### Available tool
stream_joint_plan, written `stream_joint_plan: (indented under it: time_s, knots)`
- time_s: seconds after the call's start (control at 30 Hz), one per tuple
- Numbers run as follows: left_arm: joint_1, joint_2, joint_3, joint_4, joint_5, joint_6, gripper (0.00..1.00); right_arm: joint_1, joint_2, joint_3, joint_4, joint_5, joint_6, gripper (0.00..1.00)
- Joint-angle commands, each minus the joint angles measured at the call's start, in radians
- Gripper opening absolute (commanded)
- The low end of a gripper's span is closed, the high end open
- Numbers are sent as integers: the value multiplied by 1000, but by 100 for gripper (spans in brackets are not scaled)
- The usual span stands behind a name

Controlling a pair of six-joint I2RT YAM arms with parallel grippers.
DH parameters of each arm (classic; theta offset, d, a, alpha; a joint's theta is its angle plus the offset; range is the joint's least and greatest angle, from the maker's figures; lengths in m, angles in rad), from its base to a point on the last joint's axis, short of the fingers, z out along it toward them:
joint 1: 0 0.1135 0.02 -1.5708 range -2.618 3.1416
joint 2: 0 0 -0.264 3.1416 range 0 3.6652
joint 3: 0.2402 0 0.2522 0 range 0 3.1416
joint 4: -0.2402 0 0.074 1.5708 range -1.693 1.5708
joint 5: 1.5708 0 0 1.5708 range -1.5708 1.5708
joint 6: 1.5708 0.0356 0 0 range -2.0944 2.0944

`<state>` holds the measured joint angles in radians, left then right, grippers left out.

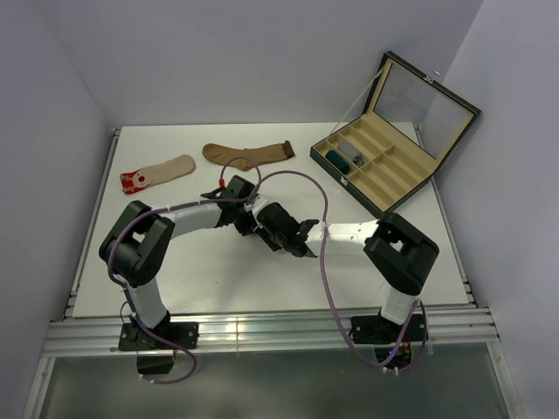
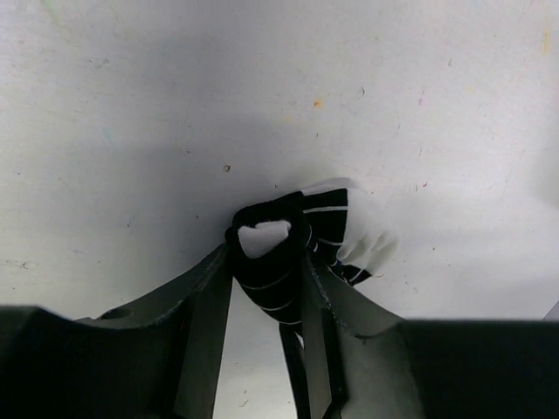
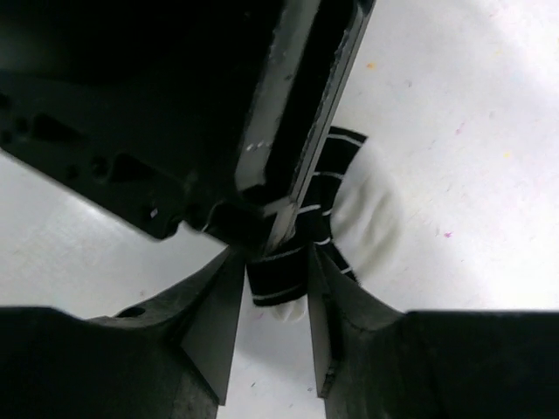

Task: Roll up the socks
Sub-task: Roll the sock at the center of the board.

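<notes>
The left arm point(image 1: 183, 214) rises from its base, folds at a raised elbow and stretches its forearm across the desk point(image 1: 218, 284) toward the compartment case point(image 1: 397, 161). The right arm point(image 1: 349, 234), whose elbow stands just in front of the case, lays its forearm the opposite way, away from the case. The two wrists meet head to head well to the left of the case, about mid-desk.

The desk is plain white, flecked with small coloured specks, and pale grey-lilac walls point(image 1: 262, 61) close it in behind and on both sides. The case stands open at the desk's far right with its lid tilted up. A teal roll point(image 1: 335, 160) and a grey roll point(image 1: 353, 156) sit side by side in its leftmost compartments. Well left of the case, along the far edge, lie a brown sock point(image 1: 249, 154) and, farther left, a beige red-toed sock point(image 1: 157, 172), both flat.

The black sock with white stripes point(image 2: 293, 249) is bunched into a tight bundle on the desk, its white toe bulging out on one side. The left tool point(image 2: 266, 292) is nearly closed, both fingers pressed against the bundle's sides. The right tool point(image 3: 275, 314) comes in from the opposite side, also narrowed, its fingers clamping a striped band of the same sock, with the left tool's dark body directly above it. In the overhead view the sock is hidden beneath the two wrists.
</notes>
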<state>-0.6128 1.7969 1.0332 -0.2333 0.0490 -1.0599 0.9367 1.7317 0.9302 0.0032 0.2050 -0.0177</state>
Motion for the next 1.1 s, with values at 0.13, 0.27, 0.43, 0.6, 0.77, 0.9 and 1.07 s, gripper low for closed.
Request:
stream_joint_plan:
  time_s: [0.13, 0.27, 0.43, 0.6, 0.77, 0.9, 1.07]
  knots:
    - [-4, 15, 21, -69, -20, 48, 50, 11, 110, 35, -84, 7, 4, 22]
    - [1, -25, 24, -77, -38, 38, 64, -16, 114, 51, -132, -144, 51, 0]
    - [28, -118, -10, -67, -44, -21, 71, -162, 77, 27, -117, -438, 128, 0]
    - [50, -197, -82, -35, -93, -81, 79, -292, 137, 51, -112, -793, 197, 0]
    - [47, -229, -127, 12, -67, -98, 78, -412, 250, 75, -45, -1053, 323, 0]
    - [31, -203, -125, 23, -60, -94, 75, -455, 314, 62, -6, -1150, 396, 0]
    - [16, -145, -102, 31, -58, -92, 72, -496, 365, 35, 99, -1224, 492, 0]
